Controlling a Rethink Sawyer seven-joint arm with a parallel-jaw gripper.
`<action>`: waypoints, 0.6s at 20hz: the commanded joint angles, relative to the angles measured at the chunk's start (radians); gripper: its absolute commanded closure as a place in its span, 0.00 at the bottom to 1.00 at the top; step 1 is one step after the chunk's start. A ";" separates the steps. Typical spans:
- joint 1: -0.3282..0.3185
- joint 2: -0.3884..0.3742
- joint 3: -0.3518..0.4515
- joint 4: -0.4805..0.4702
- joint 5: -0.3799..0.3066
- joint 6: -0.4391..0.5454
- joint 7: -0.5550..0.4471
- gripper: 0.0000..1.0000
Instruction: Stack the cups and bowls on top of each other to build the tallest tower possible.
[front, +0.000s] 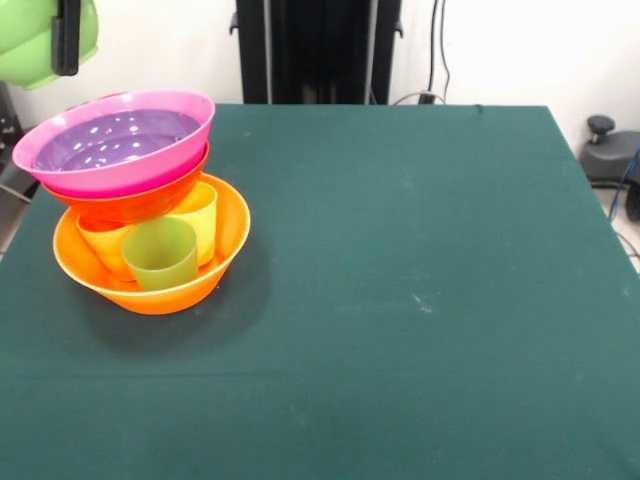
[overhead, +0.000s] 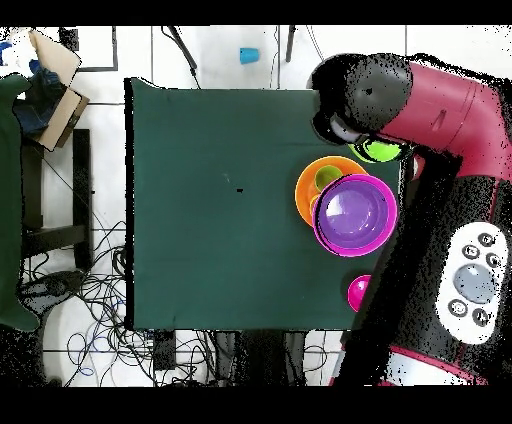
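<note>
The tower stands at the table's left: a large orange bowl (front: 150, 285) (overhead: 312, 178) holds a yellow cup (front: 203, 218), a green cup (front: 160, 255) (overhead: 327, 178) and an orange cup (front: 100, 248). On the cups rest a red-orange bowl (front: 130, 207), a pink bowl (front: 120, 170) and, inside that, a purple bowl (front: 115, 138) (overhead: 355, 213). Above and left of the tower hangs a light green bowl (front: 35, 45) (overhead: 380, 150), with my gripper (front: 67, 55) shut on its rim. A small crimson bowl (overhead: 359, 292) sits beside the arm. A blue cup (overhead: 249, 55) lies off the table.
The green table (front: 400, 300) (overhead: 210, 200) stretches to the right of the tower. My arm (overhead: 440, 110) overhangs the table edge by the tower. A cardboard box (overhead: 55, 75) and cables lie on the floor beyond the table.
</note>
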 joint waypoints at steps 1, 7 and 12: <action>-0.053 0.027 0.118 -0.031 -0.055 0.313 -0.320 1.00; -0.031 0.077 0.114 0.027 -0.070 0.153 -0.215 1.00; -0.014 0.090 0.113 0.009 -0.081 0.156 -0.200 1.00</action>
